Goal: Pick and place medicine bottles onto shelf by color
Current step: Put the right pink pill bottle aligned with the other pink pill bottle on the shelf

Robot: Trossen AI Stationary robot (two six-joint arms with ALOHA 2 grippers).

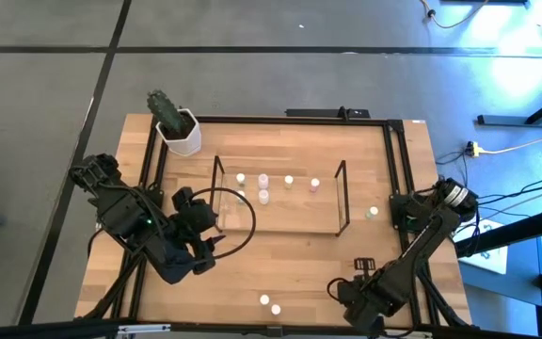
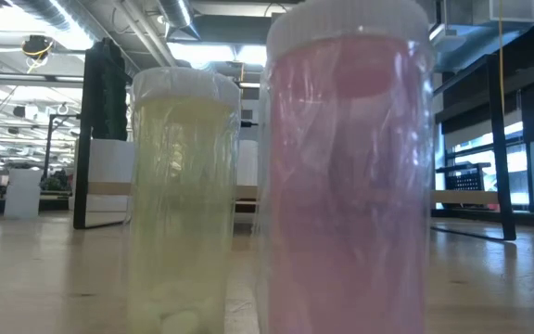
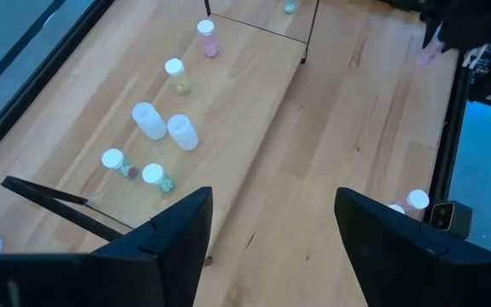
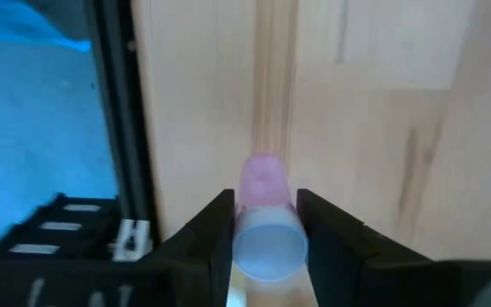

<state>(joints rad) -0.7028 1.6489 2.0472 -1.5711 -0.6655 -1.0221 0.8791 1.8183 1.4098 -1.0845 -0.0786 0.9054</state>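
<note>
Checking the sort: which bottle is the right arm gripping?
The pink bottle with the white cap, clamped between the right gripper jaws near the table's front edge; the others stand free.

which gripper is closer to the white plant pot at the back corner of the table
Left. The left gripper hovers open by the shelf's left end, nearer the plant pot. The right gripper sits at the front edge, shut on a pink bottle.

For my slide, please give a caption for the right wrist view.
Right gripper closed on a pink medicine bottle with a white cap, above the wooden table.
</note>
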